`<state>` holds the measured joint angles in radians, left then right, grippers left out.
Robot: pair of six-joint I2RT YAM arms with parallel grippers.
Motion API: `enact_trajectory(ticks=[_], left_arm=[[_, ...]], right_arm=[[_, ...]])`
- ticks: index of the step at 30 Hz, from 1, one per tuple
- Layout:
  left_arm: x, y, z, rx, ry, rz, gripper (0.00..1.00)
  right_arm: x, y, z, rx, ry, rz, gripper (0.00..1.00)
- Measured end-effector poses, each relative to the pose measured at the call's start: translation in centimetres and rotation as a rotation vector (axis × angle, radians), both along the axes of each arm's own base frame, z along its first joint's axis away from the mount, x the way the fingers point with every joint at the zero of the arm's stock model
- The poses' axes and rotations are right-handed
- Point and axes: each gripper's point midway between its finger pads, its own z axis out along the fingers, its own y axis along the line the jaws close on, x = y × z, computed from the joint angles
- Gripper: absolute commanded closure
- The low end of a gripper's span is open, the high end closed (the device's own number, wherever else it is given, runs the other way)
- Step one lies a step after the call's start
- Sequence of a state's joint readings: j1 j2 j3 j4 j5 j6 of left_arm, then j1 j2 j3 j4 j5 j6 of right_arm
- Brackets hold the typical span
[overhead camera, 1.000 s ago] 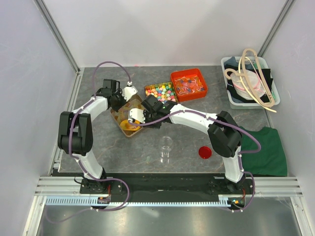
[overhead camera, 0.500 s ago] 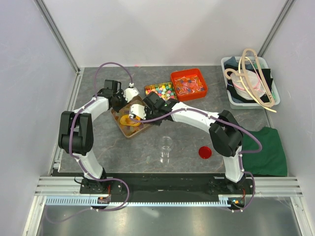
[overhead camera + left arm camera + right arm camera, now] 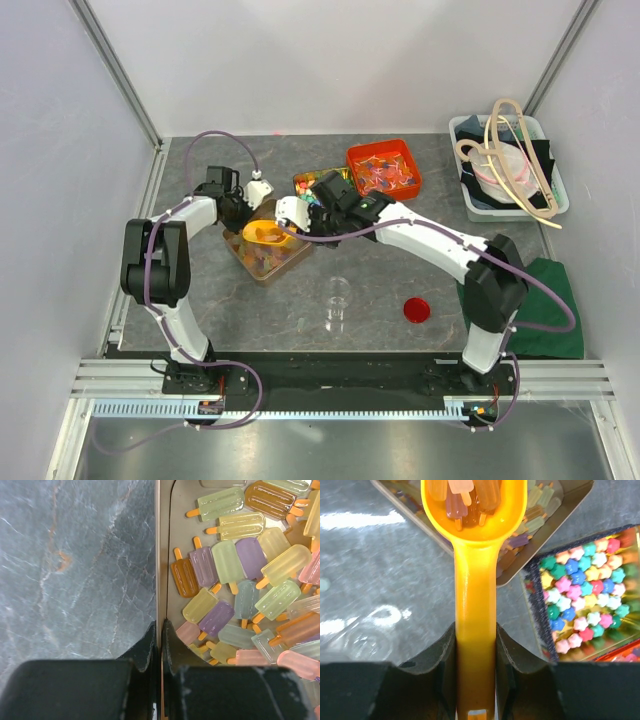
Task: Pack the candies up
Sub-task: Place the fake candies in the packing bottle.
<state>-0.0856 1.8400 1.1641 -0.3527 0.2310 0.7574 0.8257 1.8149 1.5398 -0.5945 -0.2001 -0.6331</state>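
Note:
The candies (image 3: 235,565) are small translucent pastel ice-lolly shapes heaped in a shallow beige tray (image 3: 252,264). My left gripper (image 3: 160,632) is shut on the tray's rim (image 3: 157,555), one finger inside and one outside; from above, this left gripper (image 3: 240,207) sits at the tray's far-left corner. My right gripper (image 3: 475,645) is shut on the handle of a yellow scoop (image 3: 475,605). The scoop's bowl (image 3: 262,233) hangs over the tray with a few candies (image 3: 465,500) in it.
A tray of bright star-shaped candies (image 3: 585,595) lies just right of the scoop, next to an orange box (image 3: 385,170). A clear cup (image 3: 337,300) and a red lid (image 3: 416,310) stand nearer me. At the right are a grey bin (image 3: 505,165) and a green cloth (image 3: 540,305).
The right gripper has lifted the scoop up out of the tray with candies in it. The left gripper has kept its hold on the rim.

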Motion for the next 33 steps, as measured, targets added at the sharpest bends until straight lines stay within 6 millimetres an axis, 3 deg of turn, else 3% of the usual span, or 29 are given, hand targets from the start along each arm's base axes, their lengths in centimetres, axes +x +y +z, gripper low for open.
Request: enact_trajectory(ticks=[9,16,20,26,33], left_arm=[[-0.3,-0.3,-0.5,-0.05,0.035,0.04,0.98],[-0.5,-0.5,-0.5,-0.072,0.047,0.058,0.98],[-0.6,-0.5,-0.6,-0.08,0.053,0.068,0.98],[-1.1,-0.5,-0.6,-0.103,0.061,0.088,0.98],[-2.2,-0.1,-0.7,-0.108,0.076,0.127,0.98]], right_arm=[[-4.0,-3.7,1.0,0.056,0.075,0.019,1.0],[-3.3,-7.9,6.8,0.206,0.023,-0.063,1.0],[-4.0,-9.1,8.7,0.236,-0.022,-0.069,1.0],[-6.1,-10.9,7.4,0.196,0.013,-0.073,1.0],[-7.6,-14.3,6.1,0.072,0.005,-0.105,1.0]])
